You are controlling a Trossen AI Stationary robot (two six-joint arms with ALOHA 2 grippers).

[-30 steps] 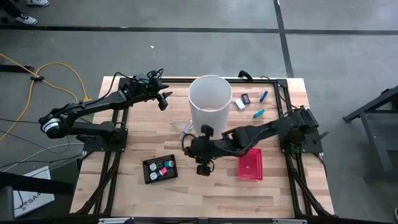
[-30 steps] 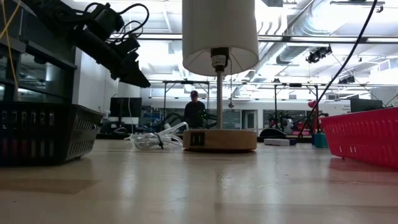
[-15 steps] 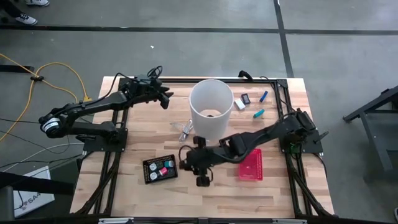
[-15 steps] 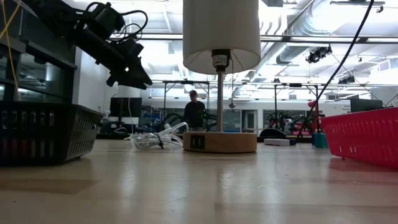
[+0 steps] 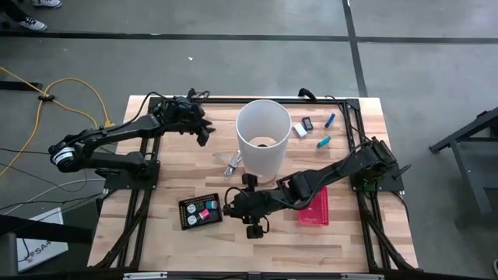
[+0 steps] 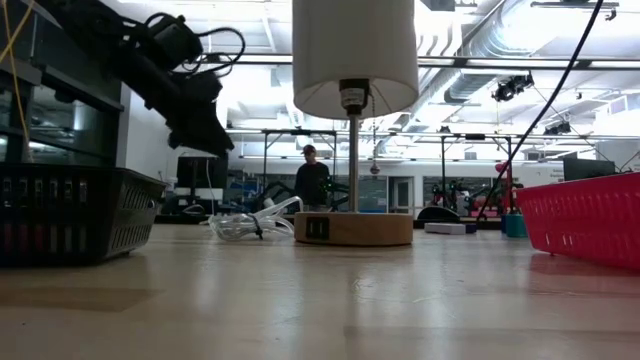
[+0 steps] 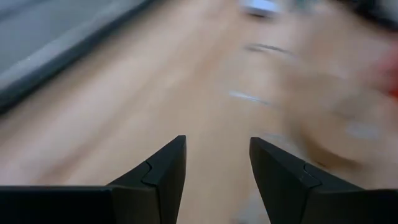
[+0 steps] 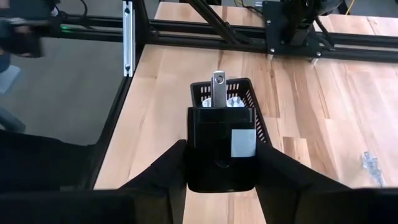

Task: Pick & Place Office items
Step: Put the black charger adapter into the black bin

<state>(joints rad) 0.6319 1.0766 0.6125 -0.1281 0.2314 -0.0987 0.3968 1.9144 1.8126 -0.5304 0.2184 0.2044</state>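
Note:
My right gripper (image 8: 221, 165) is shut on a black block (image 8: 221, 149) with a white label and a metal tab at its front end. It hangs over the table's middle (image 5: 233, 206), just right of the black tray (image 5: 201, 210), which holds pink, teal and white pieces. At the far right lie a white block (image 5: 299, 130), a small black piece (image 5: 308, 123), a blue stick (image 5: 331, 120) and a teal stick (image 5: 324, 141). My left gripper (image 7: 217, 180) is open with nothing between its fingers, raised at the far left (image 5: 202, 132), left of the lamp. My right gripper pinches the black block by its two long sides (image 8: 191, 155) between its two fingers. The fingers slant downward toward the table's left and lie along the block. The block is lifted clear of the table, and its metal tab (image 8: 218, 87) sticks out ahead toward the tray.
A lamp with a tall white cylindrical shade (image 5: 263, 136) and a wooden base (image 6: 352, 227) stands at the far middle. A red mesh basket (image 5: 313, 206) sits under my right arm. A clear plastic bundle (image 5: 231, 163) lies near the lamp. A person (image 6: 312, 180) stands far behind the table.
My right gripper has carried the black block toward the table's near left, closer to the black tray. My left gripper has rolled and tipped downward while staying near the lamp's left side.

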